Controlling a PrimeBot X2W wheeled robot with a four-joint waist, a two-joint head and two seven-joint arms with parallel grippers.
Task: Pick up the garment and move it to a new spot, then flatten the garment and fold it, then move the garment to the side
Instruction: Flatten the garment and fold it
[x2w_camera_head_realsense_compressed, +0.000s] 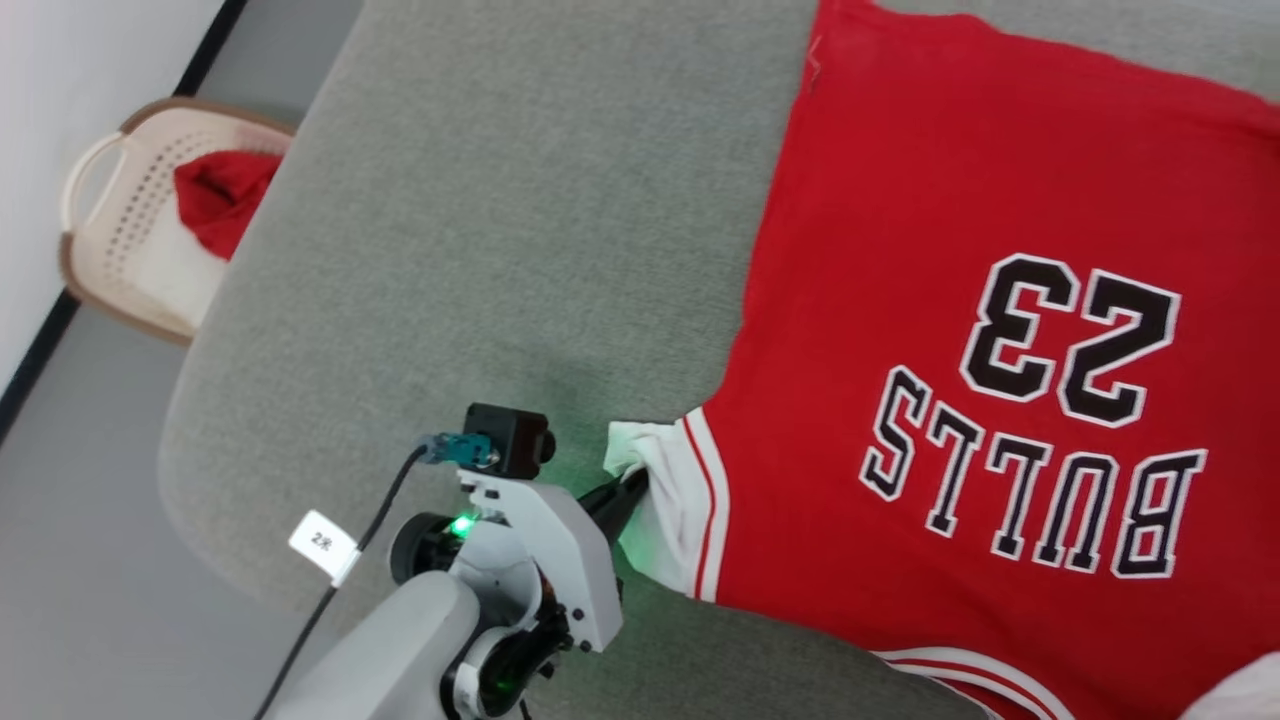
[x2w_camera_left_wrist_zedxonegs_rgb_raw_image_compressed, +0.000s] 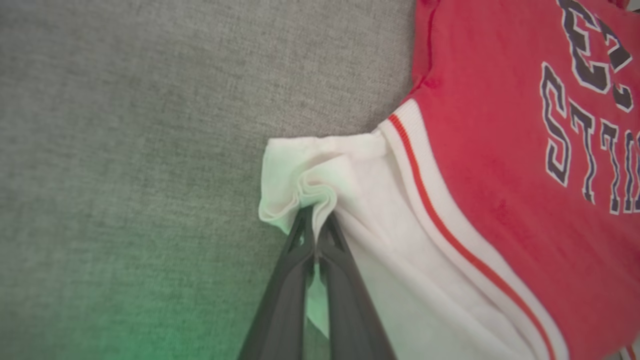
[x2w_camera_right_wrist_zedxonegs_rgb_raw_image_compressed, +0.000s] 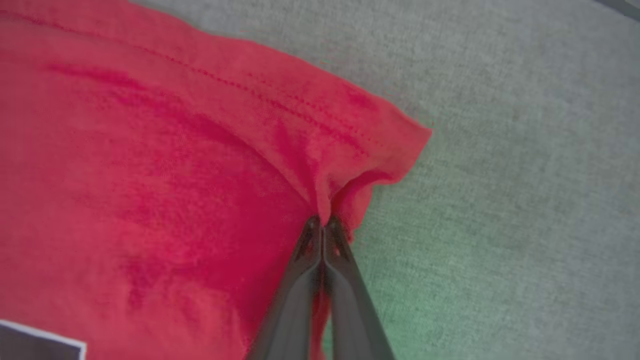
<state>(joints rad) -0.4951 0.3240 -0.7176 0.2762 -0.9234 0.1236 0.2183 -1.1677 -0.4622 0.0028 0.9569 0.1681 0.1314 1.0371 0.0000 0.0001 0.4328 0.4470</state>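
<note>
Left tool (x2w_camera_left_wrist_zedxonegs_rgb_raw_image_compressed: 315, 216): closed tight on a bunched fold of the white sleeve (x2w_camera_left_wrist_zedxonegs_rgb_raw_image_compressed: 350, 200), at the shirt's near left side.
Garment (x2w_camera_head_realsense_compressed: 880, 250): spread print-up and mostly flat on the gray fabric counter (x2w_camera_head_realsense_compressed: 480, 200); the lettering reads upside down from the head view.
Right tool (x2w_camera_right_wrist_zedxonegs_rgb_raw_image_compressed: 322, 222): pinched shut on a small tuck of red cloth beside the stitched hem corner (x2w_camera_right_wrist_zedxonegs_rgb_raw_image_compressed: 395, 140), apparently the far end.
Basket (x2w_camera_head_realsense_compressed: 130, 215): on the floor past the counter's left corner, with red cloth inside.
Risk: both grips are thin pinches, so an uneven lift or the arms pulling apart could slip one free.
Risk: holding sleeve and hem together may twist the shirt, and dragging it over the counter could bunch it.
</note>
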